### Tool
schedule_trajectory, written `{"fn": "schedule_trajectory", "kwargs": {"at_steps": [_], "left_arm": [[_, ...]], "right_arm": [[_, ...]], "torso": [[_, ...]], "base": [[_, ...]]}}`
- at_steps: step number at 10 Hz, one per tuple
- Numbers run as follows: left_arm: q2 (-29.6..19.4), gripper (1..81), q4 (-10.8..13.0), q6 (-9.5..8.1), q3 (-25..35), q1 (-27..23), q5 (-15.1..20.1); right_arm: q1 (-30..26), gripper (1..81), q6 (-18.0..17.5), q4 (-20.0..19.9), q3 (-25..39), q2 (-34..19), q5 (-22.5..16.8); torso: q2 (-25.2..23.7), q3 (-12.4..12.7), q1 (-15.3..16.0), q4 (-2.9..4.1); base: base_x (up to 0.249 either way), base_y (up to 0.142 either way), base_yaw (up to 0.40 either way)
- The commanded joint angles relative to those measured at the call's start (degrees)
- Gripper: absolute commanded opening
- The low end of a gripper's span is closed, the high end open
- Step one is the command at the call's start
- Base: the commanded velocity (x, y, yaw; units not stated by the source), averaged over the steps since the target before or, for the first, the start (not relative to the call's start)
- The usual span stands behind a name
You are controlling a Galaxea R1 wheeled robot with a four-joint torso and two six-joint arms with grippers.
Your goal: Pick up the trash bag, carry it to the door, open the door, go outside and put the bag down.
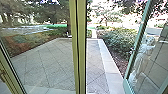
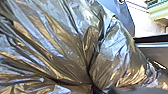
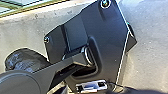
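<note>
Gathered trash bag (image 2: 115,55), open glass door (image 1: 137,43)

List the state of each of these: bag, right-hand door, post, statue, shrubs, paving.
Bag: crumpled, gathered into tight folds
Right-hand door: open
Post: upright
Statue: standing, seen in the door's glass; whether through it or reflected, I cannot tell
Shrubs: in leaf
Paving: laid flat, looks dry
</note>
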State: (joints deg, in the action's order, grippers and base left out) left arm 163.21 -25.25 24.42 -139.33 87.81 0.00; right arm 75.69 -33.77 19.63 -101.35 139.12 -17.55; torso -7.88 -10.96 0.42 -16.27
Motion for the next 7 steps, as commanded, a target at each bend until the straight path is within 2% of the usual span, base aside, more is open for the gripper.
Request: {"fn": "schedule_trajectory", "kwargs": {"at_steps": [1,2,3,4,5,6,7], "left_arm": [[-0.33,1.0,0.29,0.37,-0.25,-2.86,3.96],[-0.33,1.0,0.37,0.37,-0.25,-3.12,4.04],[-0.25,1.0,0.46,0.45,-0.25,-3.39,4.04],[-0.16,1.0,1.34,0.28,-0.25,-3.47,3.96],[-0.07,1.0,1.52,0.28,-0.59,-3.56,3.96],[0.45,1.0,1.6,0.28,-1.64,-3.73,3.96],[1.32,1.0,1.78,0.28,-3.38,-4.0,3.87]], "right_arm": [[1.61,81.1,-0.33,3.14,-10.08,6.81,0.06],[2.67,81.1,-0.33,3.14,-12.78,8.73,0.93],[3.46,81.1,-0.33,3.22,-15.52,10.5,1.73],[4.43,81.1,-0.25,3.14,-17.64,11.91,2.78],[5.22,81.1,-0.33,3.14,-19.03,12.69,3.91],[6.27,81.1,-0.25,3.05,-21.05,13.83,5.93],[7.67,81.1,-0.25,3.05,-24.18,15.22,8.45]], "torso": [[0.0,0.02,0.0,4.74],[0.0,-0.06,0.0,5.74],[0.0,-0.09,0.0,6.33],[0.0,-0.09,0.0,7.81],[0.0,-0.09,-0.02,8.33],[0.0,-0.09,0.0,6.01],[0.0,-0.09,0.0,7.5]], "base": [[0.0,0.0,0.0],[0.0,0.0,0.0],[0.0,0.0,0.0],[0.0,0.0,0.0],[0.0,0.0,0.0],[0.0,0.0,0.0],[0.0,0.0,0.0]]}}
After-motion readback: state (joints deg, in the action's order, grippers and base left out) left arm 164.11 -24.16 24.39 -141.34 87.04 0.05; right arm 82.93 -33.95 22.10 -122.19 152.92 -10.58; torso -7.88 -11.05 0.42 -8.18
